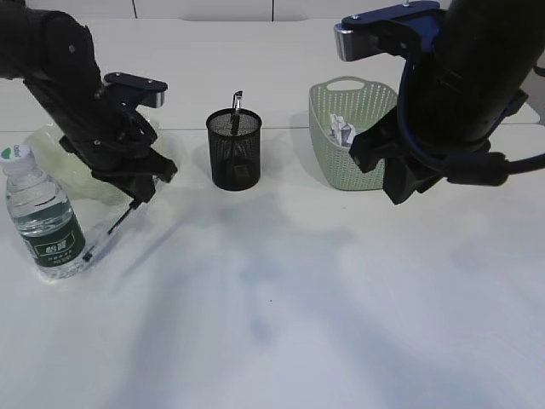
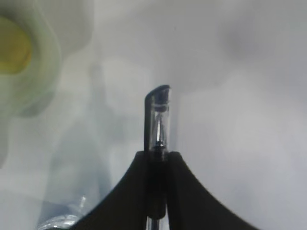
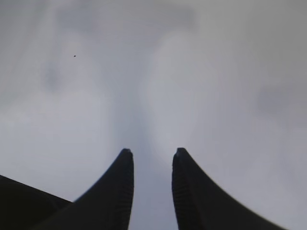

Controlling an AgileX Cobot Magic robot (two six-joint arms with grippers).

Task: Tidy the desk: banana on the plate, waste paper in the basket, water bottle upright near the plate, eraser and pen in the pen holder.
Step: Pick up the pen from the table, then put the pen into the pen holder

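My left gripper (image 1: 140, 196) is shut on a clear pen (image 1: 122, 219) and holds it slanted above the table, right of the upright water bottle (image 1: 41, 215). In the left wrist view the pen (image 2: 158, 120) sticks out between the closed fingers of the left gripper (image 2: 157, 155). The yellow banana (image 2: 12, 50) lies on the pale green plate (image 2: 45, 72). The black mesh pen holder (image 1: 234, 149) has another pen (image 1: 237, 102) standing in it. Waste paper (image 1: 342, 129) lies in the green basket (image 1: 349, 128). My right gripper (image 3: 152, 152) hangs open and empty. No eraser shows clearly.
The plate (image 1: 51, 145) is behind my left arm at the table's left edge. My right arm (image 1: 460, 94) hangs in front of the basket. White tabletop (image 1: 281, 307) stretches across the foreground.
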